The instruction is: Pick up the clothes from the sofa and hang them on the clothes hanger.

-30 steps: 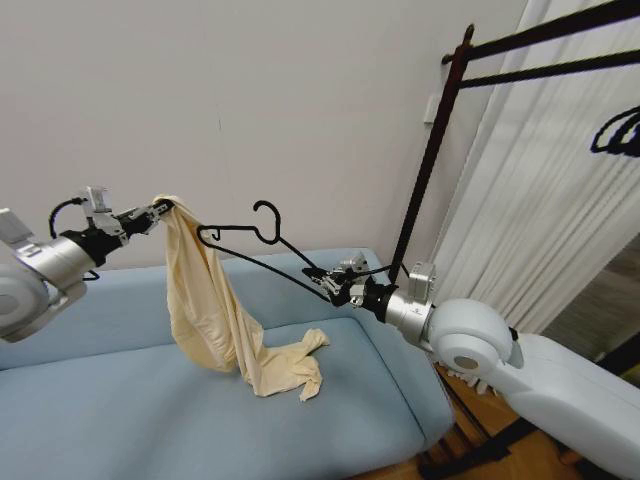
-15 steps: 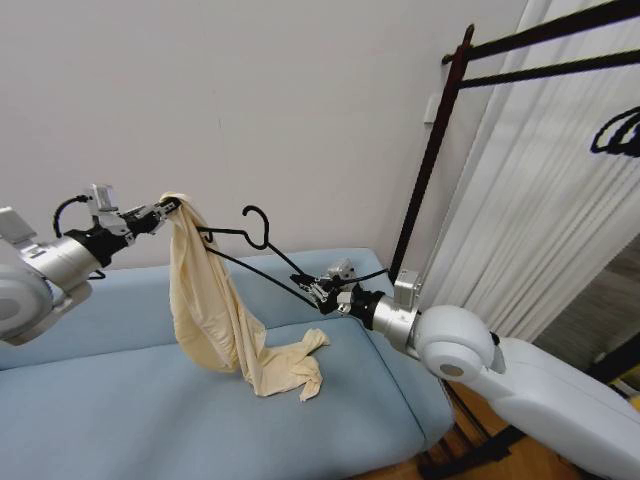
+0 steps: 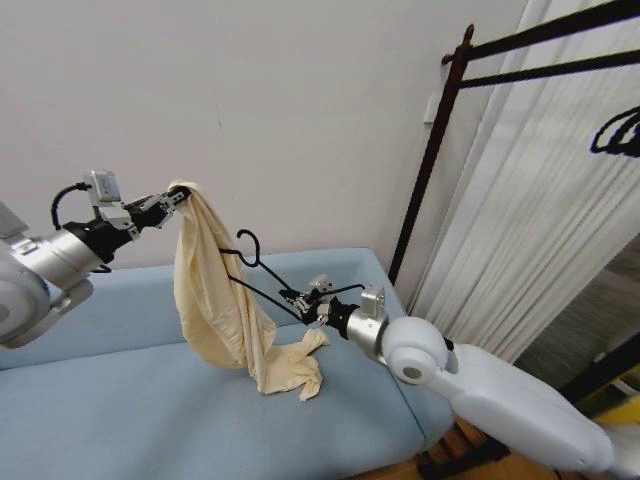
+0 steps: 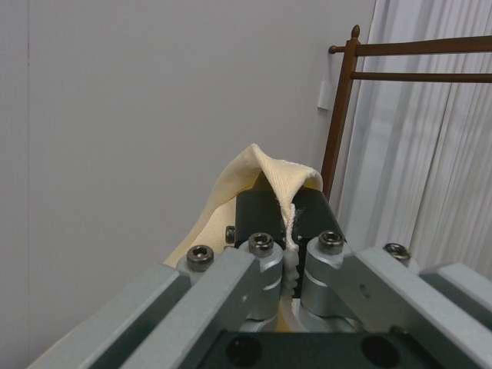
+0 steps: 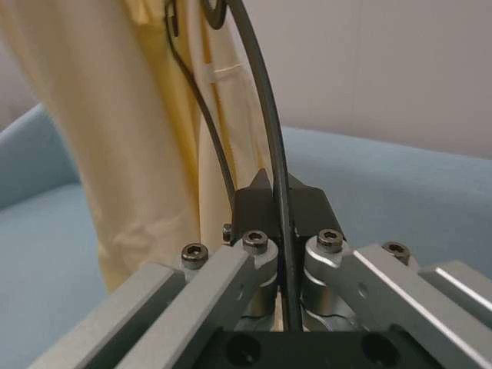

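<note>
A cream garment [image 3: 215,300] hangs above the blue sofa [image 3: 120,410], its lower end trailing on the seat. My left gripper [image 3: 172,197] is shut on its top edge, and the pinched cloth [image 4: 278,181] rises between the fingers. My right gripper [image 3: 300,299] is shut on a black wire hanger [image 3: 255,270], whose far end reaches into the garment. The hanger wire [image 5: 265,138] runs up from the jaws beside the garment [image 5: 131,131].
A dark wooden clothes rack [image 3: 440,130] stands right of the sofa, in front of white curtains [image 3: 540,200]. Another black hanger [image 3: 618,130] hangs at the far right. A plain wall lies behind the sofa.
My right gripper has carried the hanger left and its end has gone into the garment. My left gripper has shifted slightly right and up with the cloth.
</note>
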### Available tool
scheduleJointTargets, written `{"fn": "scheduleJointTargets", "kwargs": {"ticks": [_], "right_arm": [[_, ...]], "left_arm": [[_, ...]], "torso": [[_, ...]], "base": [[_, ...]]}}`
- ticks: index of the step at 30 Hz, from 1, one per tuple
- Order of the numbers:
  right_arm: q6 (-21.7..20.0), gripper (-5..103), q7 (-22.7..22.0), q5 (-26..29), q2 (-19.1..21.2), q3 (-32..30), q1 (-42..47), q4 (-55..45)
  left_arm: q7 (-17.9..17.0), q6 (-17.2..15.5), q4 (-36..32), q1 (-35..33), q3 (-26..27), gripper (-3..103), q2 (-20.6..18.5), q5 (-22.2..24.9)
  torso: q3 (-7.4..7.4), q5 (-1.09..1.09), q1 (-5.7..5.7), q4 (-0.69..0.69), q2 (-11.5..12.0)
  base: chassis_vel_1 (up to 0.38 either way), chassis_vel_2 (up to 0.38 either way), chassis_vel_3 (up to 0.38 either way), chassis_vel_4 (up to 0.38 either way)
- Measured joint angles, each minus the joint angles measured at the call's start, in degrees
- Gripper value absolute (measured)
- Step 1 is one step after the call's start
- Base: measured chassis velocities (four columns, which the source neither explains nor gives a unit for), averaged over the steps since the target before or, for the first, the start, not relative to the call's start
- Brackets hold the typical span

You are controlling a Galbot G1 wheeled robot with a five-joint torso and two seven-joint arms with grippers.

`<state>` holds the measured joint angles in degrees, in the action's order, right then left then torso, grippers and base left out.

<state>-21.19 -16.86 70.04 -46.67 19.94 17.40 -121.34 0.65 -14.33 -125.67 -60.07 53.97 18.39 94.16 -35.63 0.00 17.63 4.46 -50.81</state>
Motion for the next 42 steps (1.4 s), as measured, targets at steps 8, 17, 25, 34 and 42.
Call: {"fn": "scheduleJointTargets", "kwargs": {"ticks": [8, 17, 25, 34, 42], "right_arm": [[1.92, 2, -1.39, 2.46, -2.42, -1.96, -2.01, 2.71], [2.82, 2, -1.97, 2.56, -5.59, -3.56, -7.48, 6.51], [3.47, 2, -0.57, 2.33, -4.09, -4.18, -11.22, 6.39], [4.04, 2, 2.24, 0.93, -0.43, -3.91, -14.92, 5.53], [4.26, 2, 2.73, 0.69, 1.58, -3.54, -16.25, 4.32]], "left_arm": [[1.00, 0.01, 0.27, -1.24, 1.02, 1, 1.15, -0.37], [1.81, 0.01, -1.19, -2.82, 0.65, 1, 3.91, -1.92], [2.32, -0.04, -1.97, -3.78, -0.94, 1, 7.48, -5.57], [2.26, -0.91, -1.28, -5.25, -1.82, 7, 10.49, -12.49], [1.55, -0.95, -1.16, -5.25, -1.56, 33, 11.21, -12.65]], "torso": [[0.00, 0.00, 0.00, 0.02, 0.00], [0.00, -0.01, 0.00, -0.01, 0.00], [0.00, 0.00, 0.00, 0.01, 0.00], [0.00, 0.00, 0.00, 0.00, 0.00], [0.01, 0.00, 0.00, 0.00, 0.00]], "base": [[0.000, 0.000, 0.000, 0.000], [0.000, 0.000, 0.000, 0.000], [0.000, 0.000, 0.000, 0.000], [0.000, 0.000, 0.000, 0.000], [0.000, 0.000, 0.000, 0.000]]}}
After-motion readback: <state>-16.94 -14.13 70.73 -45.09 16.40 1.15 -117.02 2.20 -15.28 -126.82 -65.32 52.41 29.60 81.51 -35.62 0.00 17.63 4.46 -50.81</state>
